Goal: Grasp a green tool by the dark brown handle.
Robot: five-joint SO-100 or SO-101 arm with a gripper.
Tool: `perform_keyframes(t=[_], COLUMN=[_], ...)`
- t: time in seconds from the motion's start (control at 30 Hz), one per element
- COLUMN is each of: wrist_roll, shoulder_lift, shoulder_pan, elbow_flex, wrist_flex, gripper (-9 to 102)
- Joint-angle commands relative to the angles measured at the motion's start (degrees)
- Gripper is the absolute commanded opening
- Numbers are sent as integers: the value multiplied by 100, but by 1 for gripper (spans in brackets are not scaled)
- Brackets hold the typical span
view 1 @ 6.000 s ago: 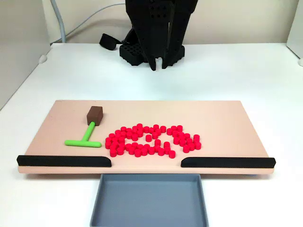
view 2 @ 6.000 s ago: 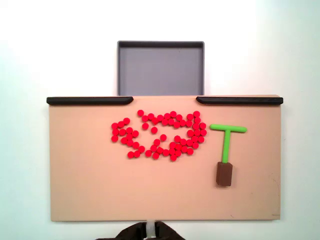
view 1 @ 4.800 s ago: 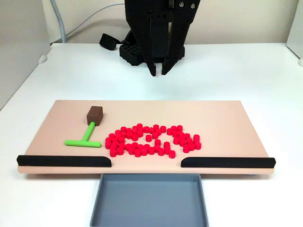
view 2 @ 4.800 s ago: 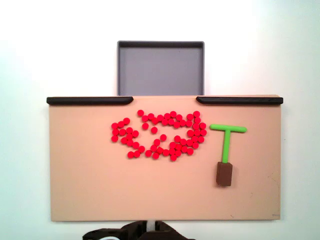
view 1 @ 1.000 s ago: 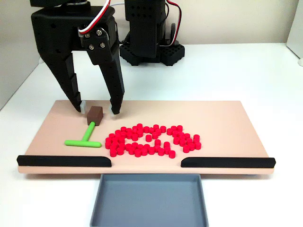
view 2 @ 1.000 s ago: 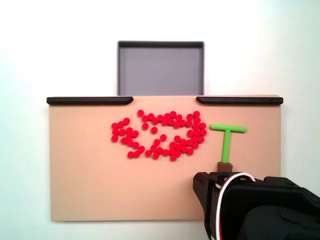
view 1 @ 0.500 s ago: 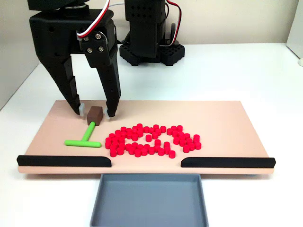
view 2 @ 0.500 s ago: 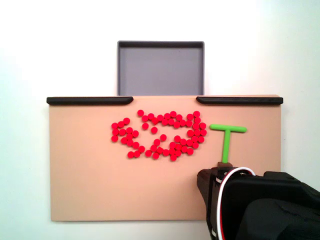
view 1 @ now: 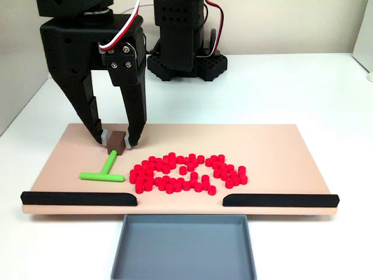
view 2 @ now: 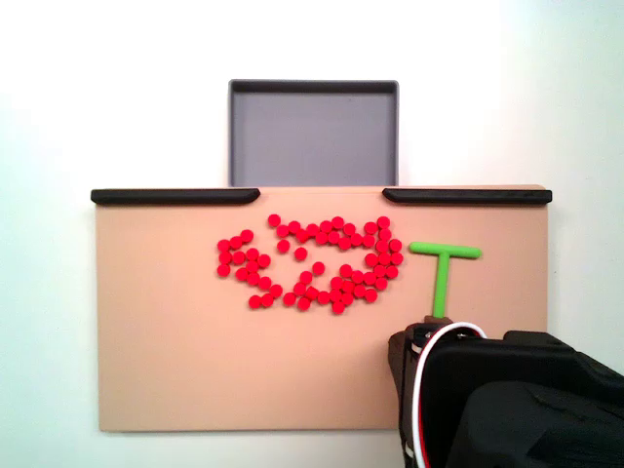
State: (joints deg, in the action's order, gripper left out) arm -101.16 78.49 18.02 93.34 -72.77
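Closing: gripper fingertips pinch the dark brown handle from both sides.
Tool: green tool lies flat on the tan board, just left of the red cylinders.
Risk: shallow hold may let the block slip or pivot.
Nearby: cylinders clear of fingers; black strips, grey tray well apart.

My view: lab bench setup. White table, beige work board (black edge strips), grey tray, exposed servo wiring.
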Motion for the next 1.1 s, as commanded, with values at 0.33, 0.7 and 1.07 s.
perform_keyframes(t=[0.33, 0.7, 1.07], wrist_roll=[97, 97, 158], shoulder_lift=[167, 246, 272], shoulder_pan=[-88, -79, -79], elbow_flex=[-202, -202, -202], wrist_flex=[18, 18, 18], gripper=[13, 13, 4])
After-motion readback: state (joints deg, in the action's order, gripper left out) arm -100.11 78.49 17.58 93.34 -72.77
